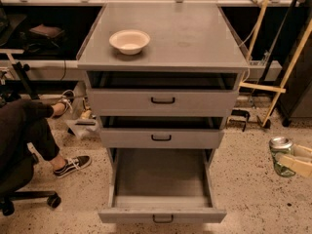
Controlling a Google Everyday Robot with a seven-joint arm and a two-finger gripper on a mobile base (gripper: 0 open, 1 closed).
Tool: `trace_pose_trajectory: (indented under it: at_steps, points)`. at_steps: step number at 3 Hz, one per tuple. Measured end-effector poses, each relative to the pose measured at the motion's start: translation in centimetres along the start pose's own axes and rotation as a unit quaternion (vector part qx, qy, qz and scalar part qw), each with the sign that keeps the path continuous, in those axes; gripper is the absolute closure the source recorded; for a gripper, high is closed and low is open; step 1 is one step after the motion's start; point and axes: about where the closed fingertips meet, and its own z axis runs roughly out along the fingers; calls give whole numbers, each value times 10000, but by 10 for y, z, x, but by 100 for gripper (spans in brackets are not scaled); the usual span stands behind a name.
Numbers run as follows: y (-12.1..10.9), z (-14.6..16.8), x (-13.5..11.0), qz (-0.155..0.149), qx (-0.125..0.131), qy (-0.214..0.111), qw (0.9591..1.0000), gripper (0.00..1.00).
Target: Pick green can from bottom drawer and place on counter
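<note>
Gripper [288, 157] sits at far right edge of the camera view, low, out over the speckled floor [253, 179] to the right of the cabinet, pale fingers [298, 165] clamped around the green can [276, 153]; can is upright-ish, silver top up, well apart from both drawer and counter. Bottom drawer [161, 179] pulled fully out, dark floor bare, small black handle [163, 219] on its front lip. Middle drawer [161, 138] and top drawer [163, 101] each stick out a little, black handles showing. Counter [195, 38] is flat grey with slim raised side rims, white bowl [129, 41] standing near its left front part. Left of cabinet: seated person's leg [29, 130] in dark trousers, black-and-white sneaker [72, 165] on the floor, chair base [29, 199] below. Right of cabinet: wooden poles [285, 77] leaning, behind and above the gripper
</note>
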Motion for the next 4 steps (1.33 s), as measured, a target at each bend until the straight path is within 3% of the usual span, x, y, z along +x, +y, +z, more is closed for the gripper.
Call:
trace_pose_trajectory:
  at_steps: [1,2,3,4]
  points:
    - [70,-5,-113,-572,-406,-438,9966,100]
    - [102,20,-239,-976,-41,-642,9931,100]
    - [102,20,-239,-977,-41,-643,9931,100]
    - [109,39,-270,-1410,-427,-928,9847,100]
